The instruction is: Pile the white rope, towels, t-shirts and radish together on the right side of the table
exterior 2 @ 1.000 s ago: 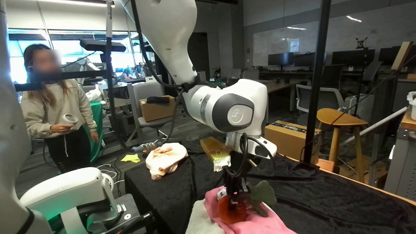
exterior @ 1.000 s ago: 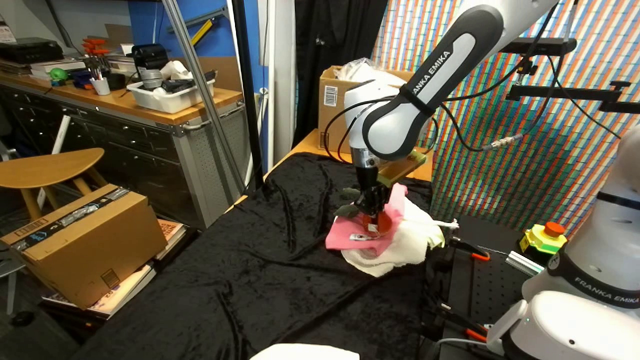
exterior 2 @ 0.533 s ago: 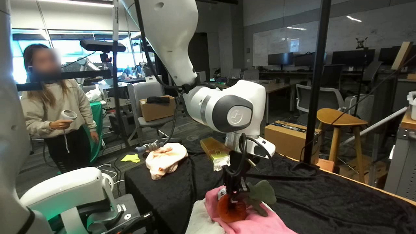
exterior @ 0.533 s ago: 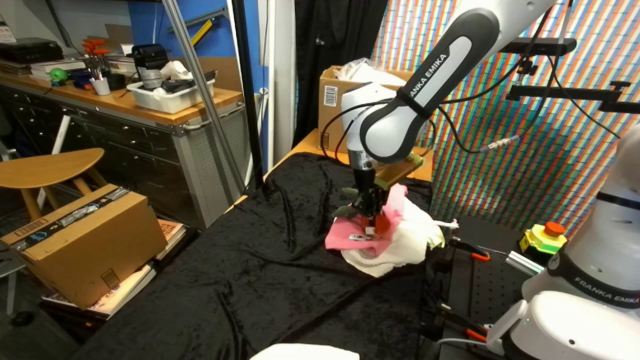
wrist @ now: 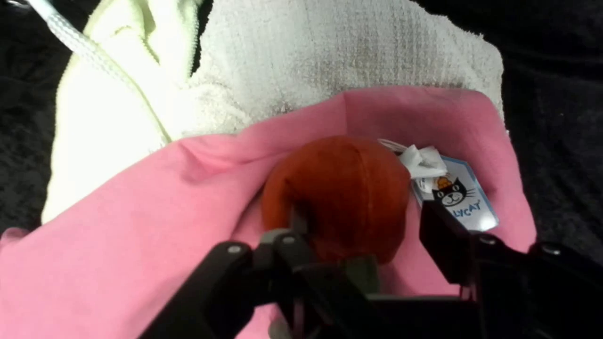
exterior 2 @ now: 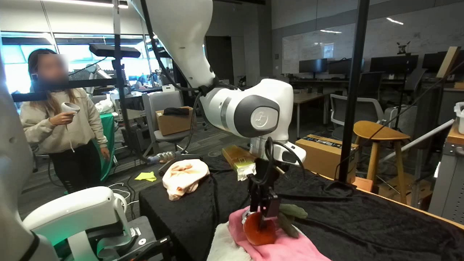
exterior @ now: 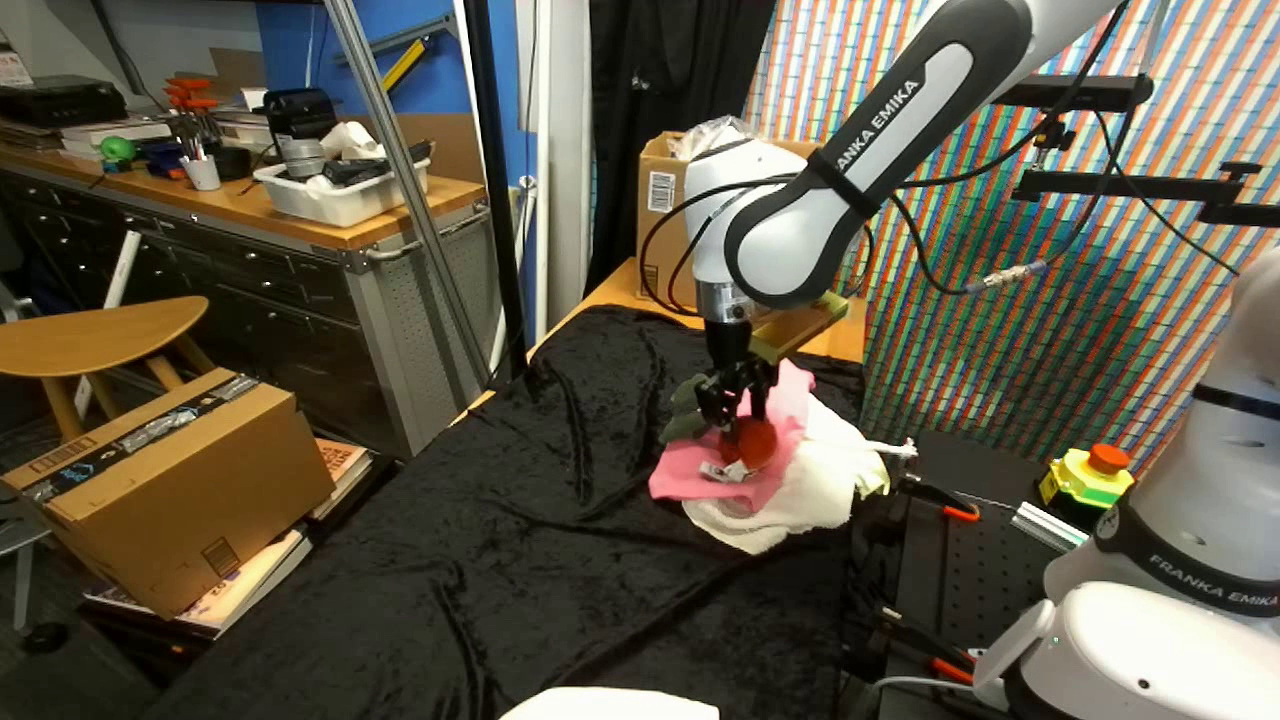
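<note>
Orange-red and plush, the radish (wrist: pixel 348 188) rested on a crumpled pink cloth (wrist: pixel 141 212), which lay over a white towel (wrist: pixel 320 52) and a pale yellow cloth (wrist: pixel 99 155). The jaws stood parted at the radish and gripped nothing: in the wrist view the left jaw overlapped it, though whether it touched could not be told, and the right jaw was apart from it. A printed tag (wrist: pixel 459 190) lay just beside the radish, to its right. Green leaves (exterior 2: pixel 294 211) spread to the right of it in an exterior view. White rope (wrist: pixel 101 60) crossed the pale yellow cloth and passed out of sight at the edge of the pink cloth. In an exterior view the pile sat toward the far right of the black surface (exterior: pixel 480 590). A peach cloth (exterior 2: pixel 186 177) lay well apart from it, at the surface's far left in an exterior view, where a person (exterior 2: pixel 78 123) held a white controller (exterior 2: pixel 70 107).
</note>
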Action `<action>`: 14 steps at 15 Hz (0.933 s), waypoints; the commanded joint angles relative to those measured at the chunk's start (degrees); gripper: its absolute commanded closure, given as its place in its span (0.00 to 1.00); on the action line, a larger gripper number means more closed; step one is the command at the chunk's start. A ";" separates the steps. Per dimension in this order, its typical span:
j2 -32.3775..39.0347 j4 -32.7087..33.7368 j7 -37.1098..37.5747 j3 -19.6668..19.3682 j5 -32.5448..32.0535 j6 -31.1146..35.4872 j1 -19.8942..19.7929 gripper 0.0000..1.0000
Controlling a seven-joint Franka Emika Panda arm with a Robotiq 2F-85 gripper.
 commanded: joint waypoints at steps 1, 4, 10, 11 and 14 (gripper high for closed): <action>-9.11 -3.29 1.41 0.62 -2.54 -3.54 1.17 0.05; -14.16 -3.71 0.93 2.66 -3.70 -6.44 1.83 0.00; -18.40 -2.22 -0.03 9.62 -1.85 -10.44 5.26 0.00; -17.89 -2.01 0.22 10.98 -1.56 -10.06 6.27 0.00; -15.60 -1.01 0.94 14.52 -0.47 -8.55 9.14 0.00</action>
